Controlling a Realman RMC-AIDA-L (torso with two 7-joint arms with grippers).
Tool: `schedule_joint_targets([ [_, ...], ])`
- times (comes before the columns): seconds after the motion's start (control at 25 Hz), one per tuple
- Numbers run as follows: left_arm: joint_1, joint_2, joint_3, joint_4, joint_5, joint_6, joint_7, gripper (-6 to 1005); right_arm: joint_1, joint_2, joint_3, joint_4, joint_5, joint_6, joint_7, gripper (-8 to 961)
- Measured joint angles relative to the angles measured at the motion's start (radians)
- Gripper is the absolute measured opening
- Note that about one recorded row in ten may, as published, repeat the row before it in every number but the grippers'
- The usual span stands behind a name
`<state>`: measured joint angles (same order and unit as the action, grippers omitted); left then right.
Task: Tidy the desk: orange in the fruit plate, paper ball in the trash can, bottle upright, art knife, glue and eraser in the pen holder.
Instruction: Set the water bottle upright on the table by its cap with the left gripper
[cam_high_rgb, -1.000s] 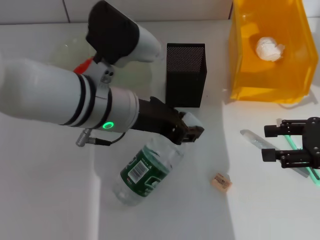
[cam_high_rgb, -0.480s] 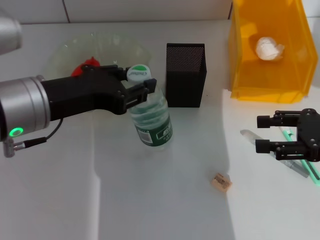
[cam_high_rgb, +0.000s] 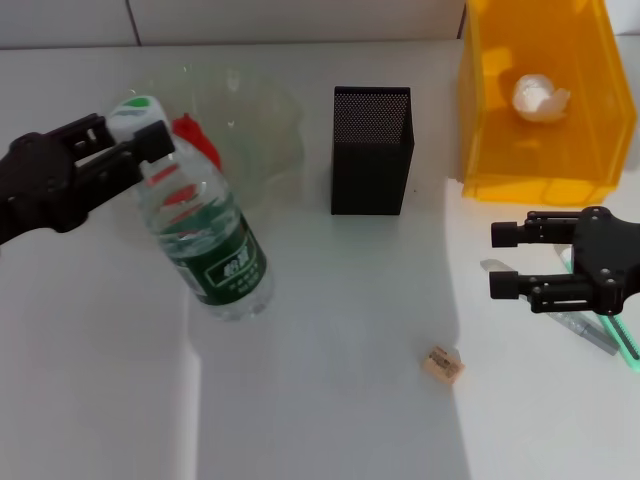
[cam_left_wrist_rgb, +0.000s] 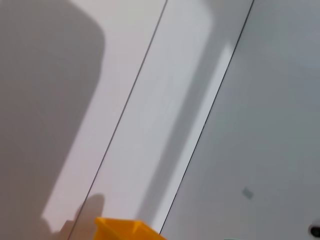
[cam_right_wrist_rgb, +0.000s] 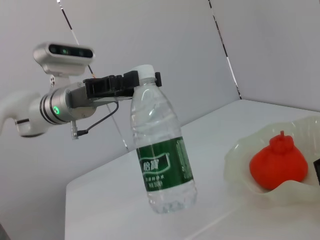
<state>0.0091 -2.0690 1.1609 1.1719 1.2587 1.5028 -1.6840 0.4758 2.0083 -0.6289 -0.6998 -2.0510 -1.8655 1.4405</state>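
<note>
A clear water bottle (cam_high_rgb: 210, 245) with a green label hangs nearly upright above the table, leaning slightly. My left gripper (cam_high_rgb: 125, 150) is shut on its neck just under the white cap. It also shows in the right wrist view (cam_right_wrist_rgb: 125, 84), holding the bottle (cam_right_wrist_rgb: 162, 160). The orange (cam_high_rgb: 195, 140) lies in the clear fruit plate (cam_high_rgb: 265, 120). The paper ball (cam_high_rgb: 540, 97) is in the yellow bin (cam_high_rgb: 500, 150). My right gripper (cam_high_rgb: 505, 260) is open above a grey art knife (cam_high_rgb: 578, 327) and a green stick (cam_high_rgb: 625, 347). The eraser (cam_high_rgb: 442, 364) lies on the table.
The black mesh pen holder (cam_high_rgb: 372, 150) stands at mid-table, between the plate and the yellow bin. The left wrist view shows only walls and a corner of the yellow bin (cam_left_wrist_rgb: 125, 229).
My left gripper lifted the bottle from lying on its side, carried it left and turned it nearly upright. My right gripper moved slightly left over the knife.
</note>
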Motion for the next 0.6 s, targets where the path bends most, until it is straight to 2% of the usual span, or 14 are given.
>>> schedule_joint_targets([
  [0.16, -0.108, 0.010, -0.214, -0.288, 0.025, 0.211, 0.112, 464, 0.012, 0.004, 0.000, 0.002, 0.000, 0.000, 0.000, 685],
  [0.28, -0.143, 0.015, -0.303, -0.380, 0.105, 0.282, 0.221, 466, 0.022, 0.006, -0.001, 0.014, 0.000, 0.000, 0.000, 685],
  [0.6, -0.153, 0.007, -0.323, -0.417, 0.220, 0.290, 0.449, 471, 0.045, 0.006, -0.009, 0.041, -0.001, 0.006, 0.000, 683],
])
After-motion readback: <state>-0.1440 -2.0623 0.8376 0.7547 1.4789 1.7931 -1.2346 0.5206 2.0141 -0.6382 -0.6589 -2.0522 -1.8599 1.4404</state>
